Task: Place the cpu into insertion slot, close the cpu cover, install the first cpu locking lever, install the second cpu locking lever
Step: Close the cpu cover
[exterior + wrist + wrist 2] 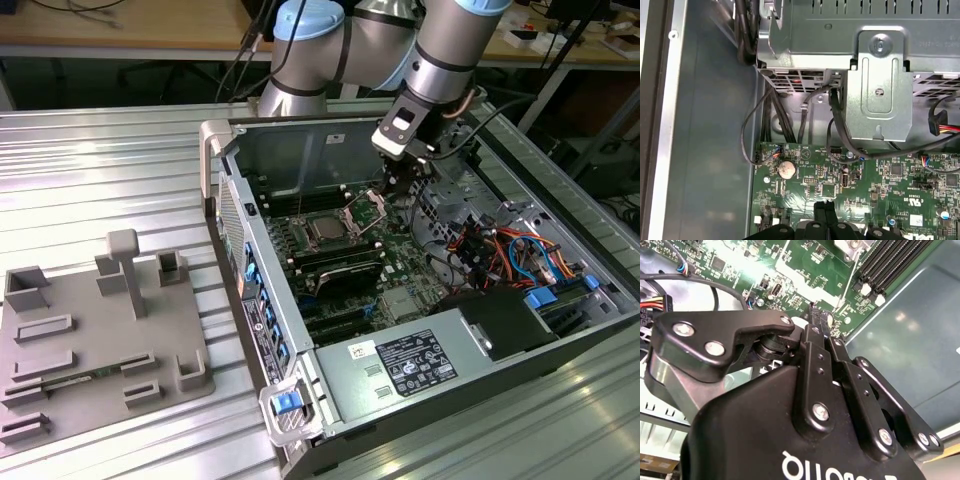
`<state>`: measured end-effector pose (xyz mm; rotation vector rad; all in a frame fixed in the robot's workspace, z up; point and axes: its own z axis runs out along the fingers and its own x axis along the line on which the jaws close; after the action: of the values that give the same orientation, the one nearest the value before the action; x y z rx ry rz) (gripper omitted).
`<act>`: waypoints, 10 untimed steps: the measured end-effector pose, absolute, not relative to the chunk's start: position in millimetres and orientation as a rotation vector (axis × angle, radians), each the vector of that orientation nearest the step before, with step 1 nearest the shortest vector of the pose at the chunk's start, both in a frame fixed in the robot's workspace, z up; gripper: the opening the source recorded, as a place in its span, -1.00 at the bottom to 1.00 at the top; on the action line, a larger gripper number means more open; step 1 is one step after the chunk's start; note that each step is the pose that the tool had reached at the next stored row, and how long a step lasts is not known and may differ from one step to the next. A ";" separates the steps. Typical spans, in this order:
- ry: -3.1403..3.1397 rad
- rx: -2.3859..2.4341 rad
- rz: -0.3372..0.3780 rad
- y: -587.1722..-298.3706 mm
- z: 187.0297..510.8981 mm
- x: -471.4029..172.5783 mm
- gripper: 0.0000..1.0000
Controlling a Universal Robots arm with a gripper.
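The cpu (327,231), a small silver square, lies flat in the socket on the green motherboard (400,262) inside the open computer case. Just to the exterior view's right of it, the cpu cover (368,208) stands tilted up, a thin metal frame. My gripper (396,186) hangs close beside the raised cover, on the side away from the cpu. In both wrist views the black fingertips (825,206) (815,320) are pressed together above the board with nothing between them. The locking levers cannot be made out.
Memory slots (335,262) run in front of the socket. A metal drive cage (880,90) and black cables (755,130) stand near the gripper. The power supply (420,360) fills the case's front. A grey fixture plate (100,340) lies outside on the exterior view's left.
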<state>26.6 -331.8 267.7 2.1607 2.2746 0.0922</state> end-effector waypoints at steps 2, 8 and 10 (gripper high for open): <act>2.275 2.161 0.092 -331.7 266.8 29.9 -0.79; 2.277 2.163 0.087 -331.7 259.6 41.8 -0.79; 2.278 2.164 0.086 -331.7 257.3 42.9 -0.79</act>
<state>42.9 -331.7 257.3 2.1638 2.2775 0.0863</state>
